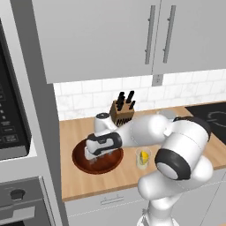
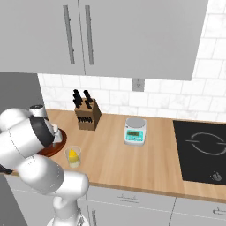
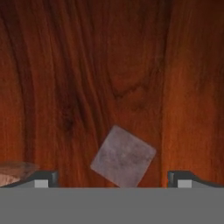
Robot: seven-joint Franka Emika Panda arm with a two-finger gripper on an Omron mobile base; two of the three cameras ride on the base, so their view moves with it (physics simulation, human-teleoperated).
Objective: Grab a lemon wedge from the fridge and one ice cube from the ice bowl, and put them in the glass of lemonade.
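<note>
Wooden surface [image 1: 88,185]: carries all items below. Ice bowl [image 1: 79,161], reddish-brown wood: at 9 o'clock of the glass in the left base view, close beside it. End effector [image 1: 93,155]: lowered into the ice bowl, jaws spread wide, the ice cube between them; in the hand view each fingertip stands at a bottom corner. Knife block [image 2: 87,115]: at 1 o'clock of the bowl, by the tiled wall. Kitchen scale [image 2: 135,131]: well apart, at 2 o'clock of the glass in the right base view. Glass of lemonade [image 2: 73,156]: upright, lemon wedge [image 2: 72,154] inside. Ice cube [image 3: 123,156]: pale grey square on the bowl floor, lying between the fingertips
</note>
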